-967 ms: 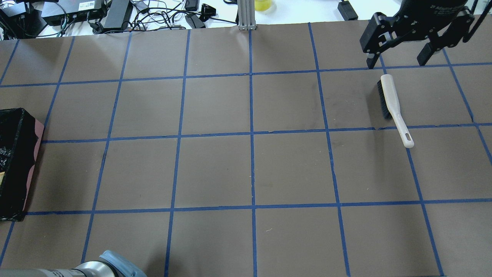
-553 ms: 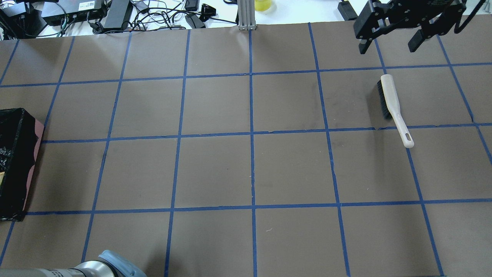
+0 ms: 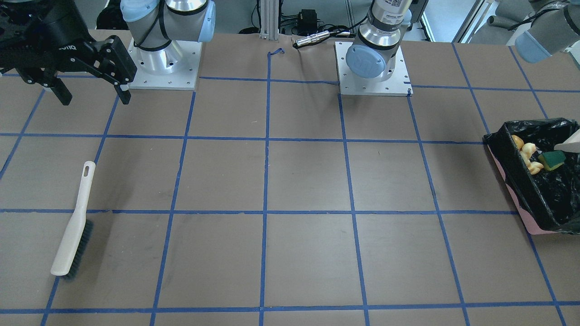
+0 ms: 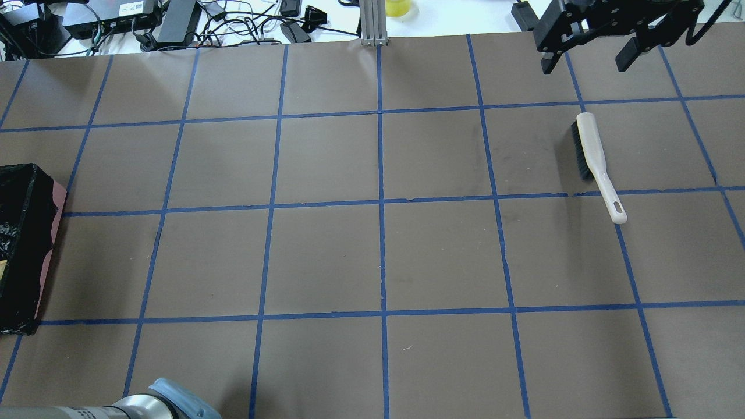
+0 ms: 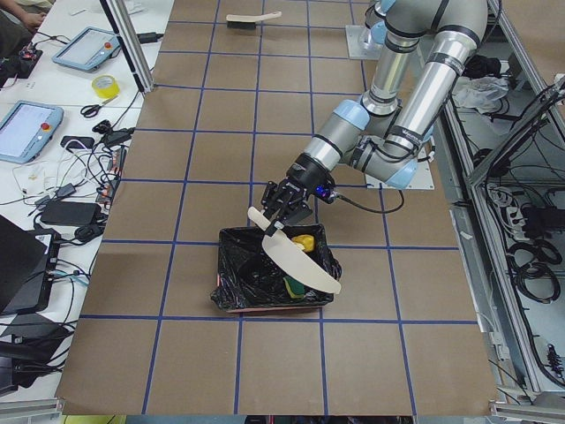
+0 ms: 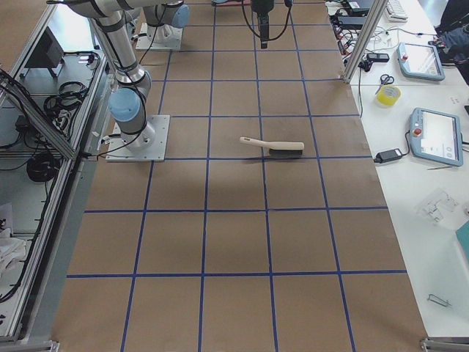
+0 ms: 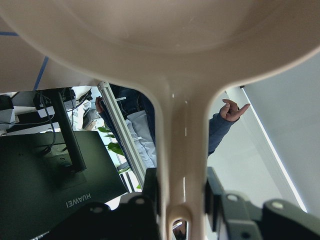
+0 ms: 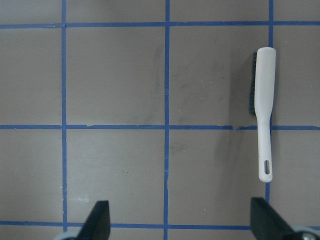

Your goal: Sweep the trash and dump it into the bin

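Observation:
The bin (image 3: pixel 511 156), pink-sided with a black bag, stands at the table's end; it also shows in the overhead view (image 4: pixel 26 244) and the exterior left view (image 5: pixel 231 276). Inside lie the trash: a green-and-yellow sponge (image 3: pixel 553 158) and pale yellow pieces (image 3: pixel 528 149). My left gripper (image 7: pixel 184 200) is shut on the handle of the beige dustpan (image 7: pixel 185 30), held tilted over the bin (image 5: pixel 296 261). My right gripper (image 4: pixel 588 58) is open and empty, high above the table beyond the brush (image 4: pixel 595 160), with its fingertips (image 8: pixel 100 220) wide apart.
The beige brush with dark bristles lies flat on the brown gridded table (image 3: pixel 74 224), also in the right wrist view (image 8: pixel 265 110). Cables and boxes (image 4: pixel 145 20) lie past the far edge. The arm bases (image 3: pixel 165 63) stand on the robot's side.
My right gripper has risen and moved away from the brush toward the table's far edge, still open. The brush and bin have not moved.

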You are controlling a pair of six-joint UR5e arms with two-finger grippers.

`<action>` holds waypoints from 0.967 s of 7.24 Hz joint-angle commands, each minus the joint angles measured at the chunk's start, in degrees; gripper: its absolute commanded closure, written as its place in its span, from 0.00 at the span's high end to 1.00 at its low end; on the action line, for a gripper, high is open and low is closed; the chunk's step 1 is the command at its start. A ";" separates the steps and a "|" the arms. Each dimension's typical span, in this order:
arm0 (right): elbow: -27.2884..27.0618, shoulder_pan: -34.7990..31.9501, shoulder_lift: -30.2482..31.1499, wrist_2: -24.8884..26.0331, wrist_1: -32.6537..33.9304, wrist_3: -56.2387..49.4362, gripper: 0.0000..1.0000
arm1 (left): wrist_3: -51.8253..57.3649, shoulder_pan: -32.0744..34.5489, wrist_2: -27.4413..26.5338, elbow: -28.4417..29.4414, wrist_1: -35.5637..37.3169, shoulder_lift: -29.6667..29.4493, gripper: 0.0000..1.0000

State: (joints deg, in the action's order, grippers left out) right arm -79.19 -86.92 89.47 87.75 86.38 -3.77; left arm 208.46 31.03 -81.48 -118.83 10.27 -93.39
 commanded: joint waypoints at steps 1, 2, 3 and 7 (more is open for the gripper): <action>0.00 0.00 0.00 -0.03 0.02 -0.01 1.00 | -0.16 -0.01 -0.35 0.61 -2.43 -0.04 0.03; -0.35 0.00 0.09 -0.03 0.02 -0.01 1.00 | -0.25 0.26 -0.61 1.23 -5.06 0.14 0.02; -0.96 0.00 0.35 0.06 0.02 -0.01 1.00 | -1.12 0.35 -0.61 3.06 -9.35 0.31 0.01; -1.23 -0.18 1.05 0.06 -0.33 -0.10 1.00 | -20.56 3.67 -1.66 19.67 -51.31 1.10 0.00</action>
State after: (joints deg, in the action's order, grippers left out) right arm -80.38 -87.01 90.21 87.74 86.28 -3.79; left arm 196.25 33.13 -82.38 -103.38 -28.39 -92.50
